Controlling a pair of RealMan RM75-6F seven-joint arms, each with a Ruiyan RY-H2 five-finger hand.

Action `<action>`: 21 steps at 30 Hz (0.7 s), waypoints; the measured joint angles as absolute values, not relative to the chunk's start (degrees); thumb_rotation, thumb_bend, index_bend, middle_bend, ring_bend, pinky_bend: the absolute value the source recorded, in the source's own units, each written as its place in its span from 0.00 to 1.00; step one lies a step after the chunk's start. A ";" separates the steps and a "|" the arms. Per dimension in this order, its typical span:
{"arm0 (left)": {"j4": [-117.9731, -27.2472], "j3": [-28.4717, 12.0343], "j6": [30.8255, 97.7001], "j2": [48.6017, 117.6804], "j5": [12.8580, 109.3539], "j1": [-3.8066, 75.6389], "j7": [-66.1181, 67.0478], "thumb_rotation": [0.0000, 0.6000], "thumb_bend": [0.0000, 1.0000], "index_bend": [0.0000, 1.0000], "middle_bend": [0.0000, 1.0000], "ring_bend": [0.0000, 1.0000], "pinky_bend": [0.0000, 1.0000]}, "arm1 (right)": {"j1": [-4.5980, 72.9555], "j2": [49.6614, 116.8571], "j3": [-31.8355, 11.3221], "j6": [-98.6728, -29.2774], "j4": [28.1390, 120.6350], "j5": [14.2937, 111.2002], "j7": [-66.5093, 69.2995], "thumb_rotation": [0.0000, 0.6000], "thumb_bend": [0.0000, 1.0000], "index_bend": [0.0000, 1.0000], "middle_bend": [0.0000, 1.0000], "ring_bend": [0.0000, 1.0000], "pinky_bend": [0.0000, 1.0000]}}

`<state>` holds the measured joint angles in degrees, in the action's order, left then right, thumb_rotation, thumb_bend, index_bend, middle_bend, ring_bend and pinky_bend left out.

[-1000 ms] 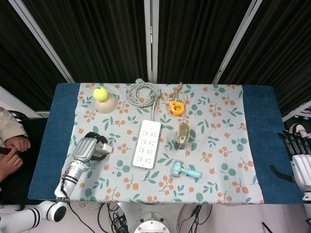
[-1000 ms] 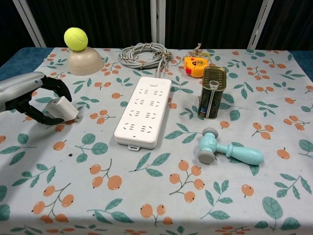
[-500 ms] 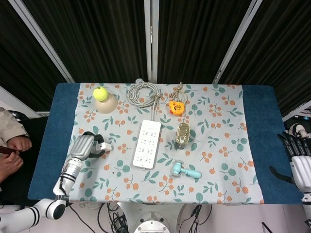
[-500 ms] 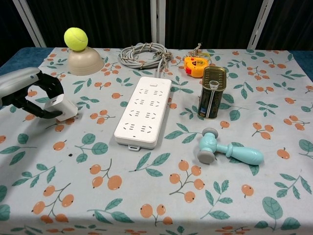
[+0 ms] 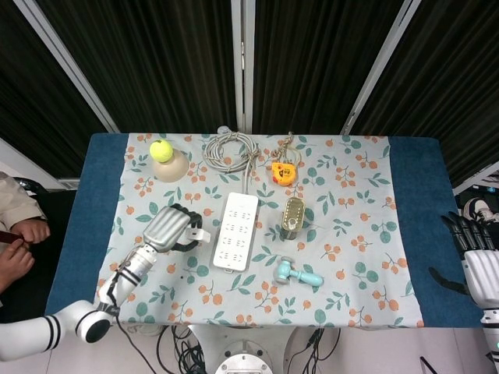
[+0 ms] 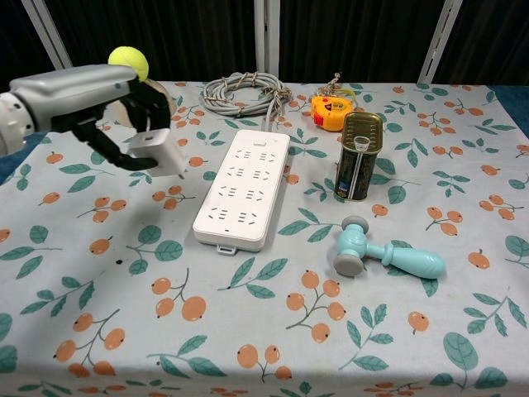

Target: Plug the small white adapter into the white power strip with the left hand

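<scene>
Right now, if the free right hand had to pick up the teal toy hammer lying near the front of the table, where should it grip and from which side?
Probably the long teal handle of the teal toy hammer, taken from above. It lies flat, handle pointing toward the robot's right, nothing beside it. The grey-capped head end is bulkier. The right hand waits off that table edge.

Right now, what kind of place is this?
Probably a robot test or lab setup, not a home: a table under a floral cloth, black curtains behind, and unrelated items laid out, like a power strip and a toy hammer.
</scene>
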<state>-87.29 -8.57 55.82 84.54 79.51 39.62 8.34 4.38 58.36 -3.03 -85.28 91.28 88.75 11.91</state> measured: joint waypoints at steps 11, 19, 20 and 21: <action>-85.17 -10.98 47.82 87.73 74.55 47.19 16.13 1.00 0.43 0.66 0.68 0.46 0.36 | 4.18 58.01 -3.08 -85.01 91.62 87.85 11.65 1.00 0.12 0.00 0.02 0.00 0.00; -86.74 -11.09 46.65 88.50 66.24 49.08 24.09 1.00 0.42 0.66 0.68 0.46 0.35 | 4.26 57.93 -3.18 -84.84 91.52 87.68 11.83 1.00 0.12 0.00 0.02 0.00 0.00; -87.08 -11.08 46.74 88.53 65.54 49.25 24.66 1.00 0.42 0.66 0.68 0.46 0.35 | 4.25 57.95 -3.18 -84.85 91.49 87.69 11.85 1.00 0.12 0.00 0.02 0.00 0.00; -87.61 -11.07 46.92 88.54 64.77 49.49 25.31 1.00 0.42 0.66 0.68 0.46 0.35 | 4.24 57.97 -3.17 -84.83 91.47 87.67 11.90 1.00 0.12 0.00 0.02 0.00 0.00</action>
